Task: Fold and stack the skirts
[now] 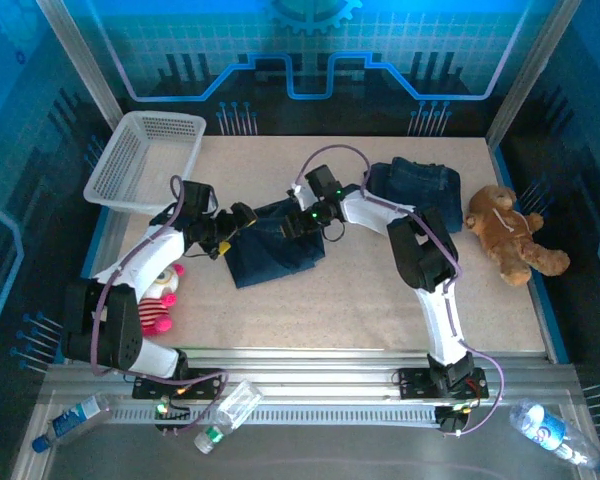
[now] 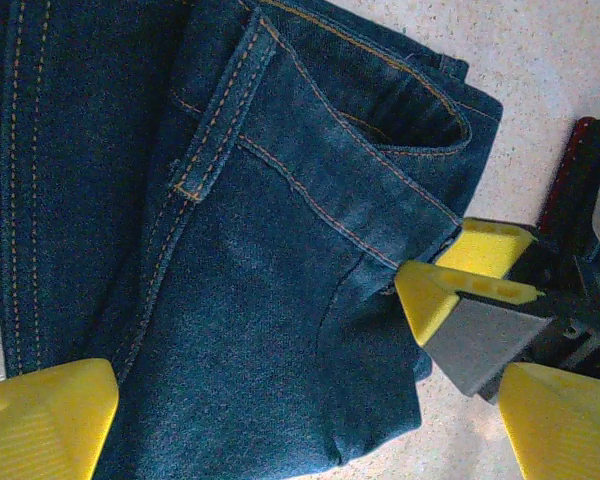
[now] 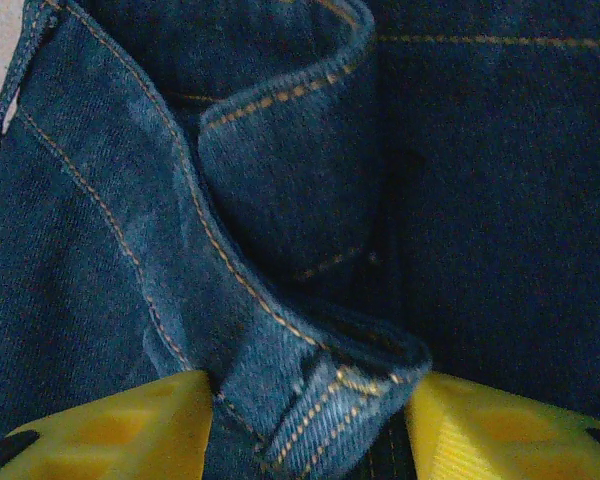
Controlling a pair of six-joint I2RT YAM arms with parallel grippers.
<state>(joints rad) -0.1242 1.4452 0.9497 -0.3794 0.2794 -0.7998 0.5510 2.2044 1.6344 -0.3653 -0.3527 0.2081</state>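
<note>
Skirt point(image 1: 275, 255) at mid-fold
Right gripper point(image 3: 310, 435) apparently pinches the waistband point(image 3: 280, 330), to draw it over; left gripper point(image 2: 300, 430), fingers spread, sits over the cloth, ready to pin it

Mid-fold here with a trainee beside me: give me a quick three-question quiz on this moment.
1. True or false: the left gripper is shut on the centre denim skirt.
2. What sits just right of the folded denim skirt at the back? A) white basket B) brown teddy bear C) bottle
3. Which part of the centre skirt lies between the right gripper's fingers?
Key: 1 false, it is open over the cloth; 2 B; 3 the stitched waistband edge.
</note>
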